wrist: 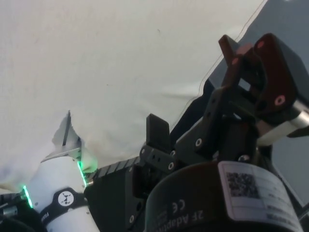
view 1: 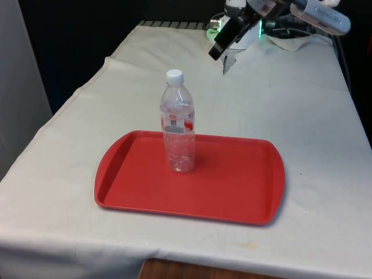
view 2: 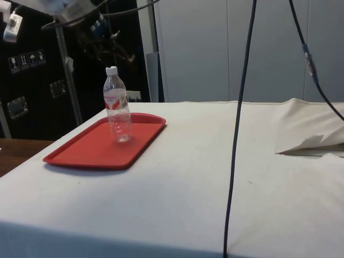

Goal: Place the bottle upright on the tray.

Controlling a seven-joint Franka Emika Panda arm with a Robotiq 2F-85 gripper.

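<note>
White cloth is covering the long bench [view 1: 290,116], with black curtains hanging behind its far end. From the front, a red tray [view 1: 232,186] is lying flat near the bench's near edge. A clear plastic bottle [view 1: 178,125] with a white cap is standing upright on the tray, toward the front view's left of the tray's middle and roughly midway between the tray's far and near rims. The claw [view 1: 221,46] is hanging high over the bench's far end, well apart from the bottle, and it is holding nothing. Its dark fingers are pointing down at a slant; whether they are spread or closed I cannot tell from here.

From the side, the tray [view 2: 80,156] is sitting near the bench's corner and the bottle [view 2: 117,107] is standing straight on it, its base resting flat on the red surface, nothing touching it. A dark cable [view 2: 236,140] is hanging across the foreground, and a fold of cloth [view 2: 312,145] is lying loose farther along the bench.

From the wrist, the camera is looking along the arm's own body and across bare white cloth [wrist: 120,58], probably at the bench's far edge.

The placing looks done. To finish well, the arm is best kept high and away from the tray, since the tall, light bottle would tip at a slight knock.
</note>
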